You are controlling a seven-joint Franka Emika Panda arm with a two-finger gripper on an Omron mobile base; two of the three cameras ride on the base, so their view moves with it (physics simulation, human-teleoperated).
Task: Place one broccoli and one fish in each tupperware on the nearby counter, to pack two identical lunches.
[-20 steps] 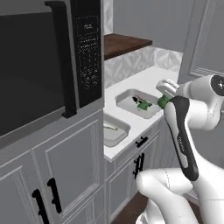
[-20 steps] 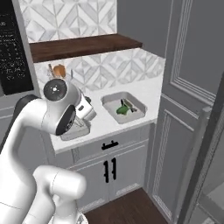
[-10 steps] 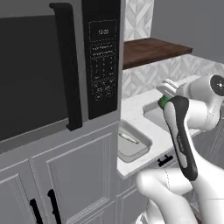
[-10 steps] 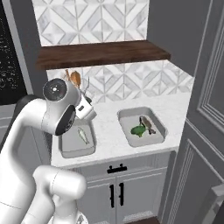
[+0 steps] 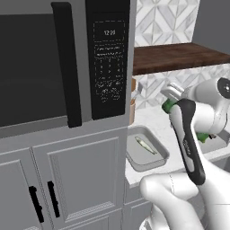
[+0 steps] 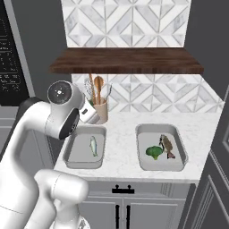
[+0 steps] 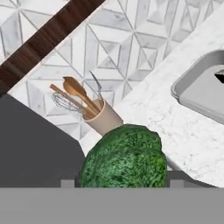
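My gripper [image 7: 122, 181] is shut on a bumpy green broccoli [image 7: 124, 159], held in the air near the back left corner of the left tupperware [image 6: 71, 156]. The gripper [image 5: 170, 98] and its broccoli [image 5: 168, 106] also show in the left base view. A pale fish [image 6: 93, 146] lies in that left tupperware [image 5: 150, 164]. The right tupperware [image 6: 179, 163] holds a second broccoli [image 6: 153, 152] and a darker fish [image 6: 167, 145]. Both tupperware sit on the white counter [image 6: 120, 147]. Another tupperware rim [image 7: 183, 94] shows at the right of the hand view.
A beige utensil holder [image 6: 100, 109] with wooden spoons stands at the back of the counter, close to the gripper. A dark wooden shelf [image 6: 125, 60] hangs above. A black microwave [image 5: 67, 67] over grey cabinets [image 5: 76, 175] rises to the left.
The whole picture has shifted: the base has driven, bringing the counter and both tupperware closer and more central. The gripper still holds the broccoli.
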